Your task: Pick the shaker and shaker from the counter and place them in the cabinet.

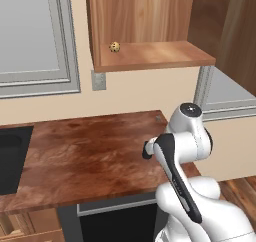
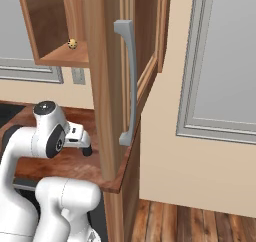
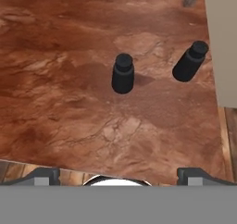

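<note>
Tan ball (image 1: 114,46) (alone) on cabinet (image 1: 155,56) shelf

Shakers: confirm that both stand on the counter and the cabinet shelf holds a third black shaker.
Wrong on the shelf. Both shakers do stand on the counter, but the left base view shows the cabinet shelf holding a small tan speckled ball, not a third shaker.

Open cabinet (image 2: 55,31) of warm brown wood at upper left; a tiny tan speckled ball (image 2: 72,43) sits on its shelf. Its open door (image 2: 107,86) stands edge-on in mid-frame, with a grey handle (image 2: 127,81) running vertically. White arm (image 2: 47,136) lower left, above a reddish-brown counter (image 2: 75,161); grey panelled door (image 2: 225,61) at right.
</note>
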Available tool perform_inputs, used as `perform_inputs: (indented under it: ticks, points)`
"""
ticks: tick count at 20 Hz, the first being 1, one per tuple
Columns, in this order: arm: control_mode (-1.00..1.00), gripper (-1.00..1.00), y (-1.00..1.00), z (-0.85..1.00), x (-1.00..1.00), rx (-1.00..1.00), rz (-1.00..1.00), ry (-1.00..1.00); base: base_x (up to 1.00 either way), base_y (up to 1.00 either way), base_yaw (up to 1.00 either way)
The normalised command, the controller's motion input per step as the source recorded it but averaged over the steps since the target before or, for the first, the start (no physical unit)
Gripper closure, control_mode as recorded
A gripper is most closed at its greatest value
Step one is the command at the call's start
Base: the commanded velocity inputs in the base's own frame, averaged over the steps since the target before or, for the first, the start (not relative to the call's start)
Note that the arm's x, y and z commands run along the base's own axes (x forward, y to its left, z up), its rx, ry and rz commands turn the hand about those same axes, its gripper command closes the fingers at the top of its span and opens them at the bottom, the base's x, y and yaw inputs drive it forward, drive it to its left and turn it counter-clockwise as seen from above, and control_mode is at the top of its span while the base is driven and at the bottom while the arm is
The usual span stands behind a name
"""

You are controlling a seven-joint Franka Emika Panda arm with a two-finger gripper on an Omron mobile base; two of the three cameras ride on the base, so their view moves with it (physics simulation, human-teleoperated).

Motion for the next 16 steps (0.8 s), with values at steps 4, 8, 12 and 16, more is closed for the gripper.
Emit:
perform_inputs:
  ticks: [4, 8, 12, 16]
  points:
    - [-1.0, -1.0, 0.04, -0.21, 0.09, -0.01, 0.06, -0.06, 0.0, 0.0, 0.0]
    - [-1.0, -1.0, 0.0, -0.2, 0.13, 0.0, 0.05, -0.05, 0.0, 0.0, 0.0]
    - [-1.0, -1.0, 0.0, -0.2, 0.18, 0.0, 0.02, -0.03, 0.0, 0.0, 0.0]
    - [-1.0, -1.0, 0.0, -0.2, 0.26, 0.0, 0.01, 0.0, 0.0, 0.0, 0.0]
